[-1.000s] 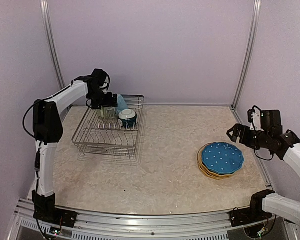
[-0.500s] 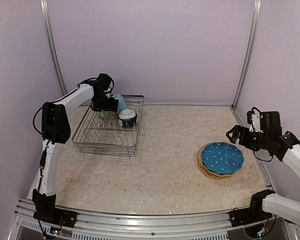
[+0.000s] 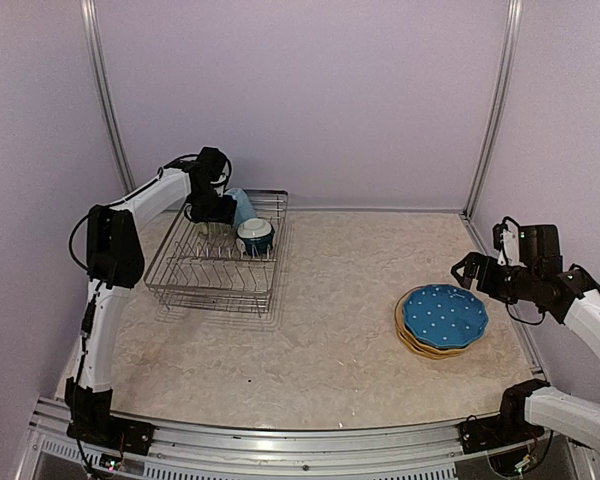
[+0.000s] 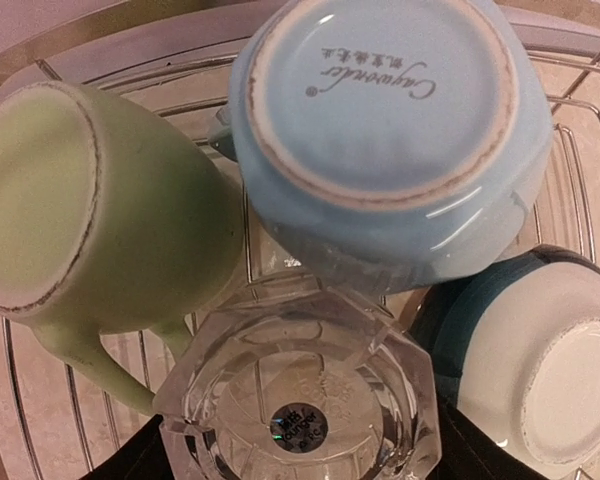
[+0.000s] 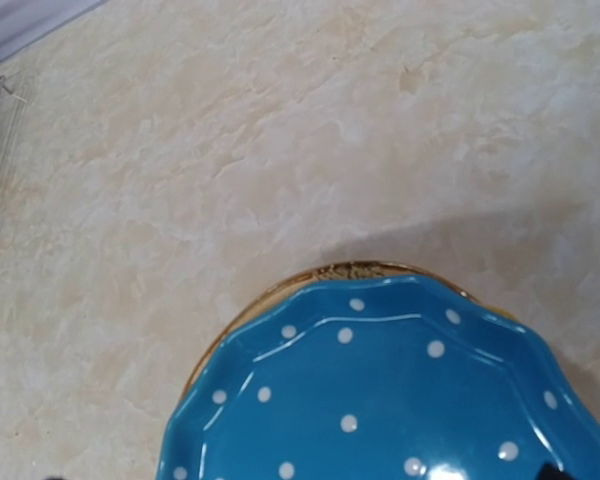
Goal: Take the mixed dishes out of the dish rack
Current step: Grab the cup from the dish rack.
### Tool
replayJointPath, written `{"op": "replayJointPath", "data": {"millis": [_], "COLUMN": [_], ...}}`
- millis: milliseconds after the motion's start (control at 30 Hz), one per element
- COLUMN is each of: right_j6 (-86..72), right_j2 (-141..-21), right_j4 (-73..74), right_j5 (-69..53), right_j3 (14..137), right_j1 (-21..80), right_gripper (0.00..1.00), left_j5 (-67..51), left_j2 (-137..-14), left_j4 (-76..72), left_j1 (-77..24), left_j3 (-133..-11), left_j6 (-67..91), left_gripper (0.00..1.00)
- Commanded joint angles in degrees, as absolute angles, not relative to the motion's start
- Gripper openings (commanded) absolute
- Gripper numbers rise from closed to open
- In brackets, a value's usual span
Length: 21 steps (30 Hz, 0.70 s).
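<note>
Dish rack (image 3: 212, 270): light green mug (image 4: 90, 200), light blue mug (image 4: 390, 130), teal bowl (image 4: 525, 360), clear glass (image 4: 300, 400), all inverted. Left claw (image 3: 212, 208) astride the glass, grip cannot be told. Right claw (image 3: 470, 270) wide, over stacked plates (image 3: 442, 318) on surface (image 3: 330, 300).

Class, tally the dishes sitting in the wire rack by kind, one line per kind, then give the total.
Mugs: 2 (light green mug, light blue mug)
Glasses: 1 (clear glass)
Bowls: 1 (dark-teal bowl)
Total: 4

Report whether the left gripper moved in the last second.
Yes. The left gripper moved down over the silver wire dish rack.
</note>
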State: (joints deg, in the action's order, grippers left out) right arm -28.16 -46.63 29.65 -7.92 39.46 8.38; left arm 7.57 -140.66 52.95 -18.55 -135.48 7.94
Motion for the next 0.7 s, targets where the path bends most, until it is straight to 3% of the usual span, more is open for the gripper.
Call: {"op": "replayJointPath", "data": {"millis": [0, 133, 367, 667], "right_j6": [-28.7, -28.8, -29.0, -29.7], "right_j2": [-46.4, -46.5, -46.9, -48.1], "right_j4": [28.8, 28.9, 28.7, 27.0], "right_j5": [-8.3, -8.4, -8.9, -9.9], "right_j3": [38.6, 38.4, 38.7, 38.8], "right_j1": [9.1, 9.0, 9.0, 9.0], "right_gripper": [1.0, 1.0, 1.0, 1.0], "left_j5": [9.1, 9.5, 8.4, 8.2], "left_j2": [-142.8, -143.4, -143.1, -138.3], "left_j4": [51.8, 51.8, 51.9, 52.6], "left_j1": [-19.2, -19.1, -19.2, -19.8], "left_j3": [-137.6, -138.2, -138.9, -136.1], "left_j6": [6.6, 6.0, 5.4, 5.4], "left_gripper": [0.79, 0.8, 0.61, 0.45]}}
